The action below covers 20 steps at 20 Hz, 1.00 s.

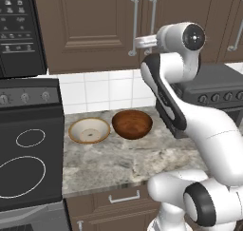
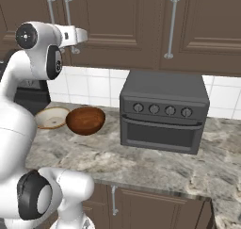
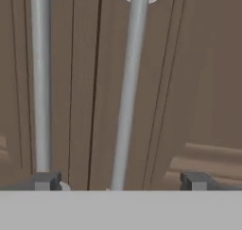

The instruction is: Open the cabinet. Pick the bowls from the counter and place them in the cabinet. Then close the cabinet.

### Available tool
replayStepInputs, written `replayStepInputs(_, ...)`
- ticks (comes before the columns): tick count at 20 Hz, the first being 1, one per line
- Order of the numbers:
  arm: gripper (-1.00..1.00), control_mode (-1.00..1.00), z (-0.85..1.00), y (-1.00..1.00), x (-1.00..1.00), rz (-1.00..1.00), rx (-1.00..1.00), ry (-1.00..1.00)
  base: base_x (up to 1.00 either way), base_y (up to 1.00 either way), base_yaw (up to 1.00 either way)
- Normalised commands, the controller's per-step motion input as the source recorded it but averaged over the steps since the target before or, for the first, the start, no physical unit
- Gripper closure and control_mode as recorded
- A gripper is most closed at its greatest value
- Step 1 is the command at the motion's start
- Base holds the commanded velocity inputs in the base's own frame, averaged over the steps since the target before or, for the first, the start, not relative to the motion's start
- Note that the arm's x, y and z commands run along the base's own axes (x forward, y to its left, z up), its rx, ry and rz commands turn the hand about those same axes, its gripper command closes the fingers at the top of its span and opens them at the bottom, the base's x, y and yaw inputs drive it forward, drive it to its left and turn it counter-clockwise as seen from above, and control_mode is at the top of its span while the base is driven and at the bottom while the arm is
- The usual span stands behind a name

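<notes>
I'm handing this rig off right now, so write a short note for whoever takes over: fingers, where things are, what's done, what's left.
Gripper: open, holding nothing, raised to the cabinet doors; the right door's handle stands between the fingers, not yet gripped.
Cabinet: both doors shut.
Bowls: brown bowl and cream bowl sit side by side on the counter, left of the toaster oven.
Done: nothing finished, only the reach to the handle.
Left: open the door, put both bowls inside, close it.

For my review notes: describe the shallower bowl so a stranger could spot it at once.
On the marbled counter, between the black stovetop and the toaster oven, two bowls sit touching. It is the stovetop-side bowl: tan rim, cream-white inside, unlike its deeper reddish-brown neighbour.
</notes>
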Motion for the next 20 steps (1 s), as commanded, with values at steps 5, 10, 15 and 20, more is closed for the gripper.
replayStepInputs(5, -1.00, -1.00, 0.00, 0.00, 0.67, 0.02, 0.00, -0.01, 0.00, 0.00, 0.00)
replayStepInputs(10, -1.00, -1.00, -0.04, 0.00, 0.72, 0.02, 0.00, -0.01, 0.00, 0.00, 0.00)
replayStepInputs(15, -1.00, -1.00, -0.16, 0.00, 0.69, 0.02, 0.00, -0.01, 0.00, 0.00, 0.00)
replayStepInputs(20, 1.00, -1.00, -0.45, 0.00, 0.64, 0.00, 0.00, -0.09, 0.00, 0.00, 0.00)
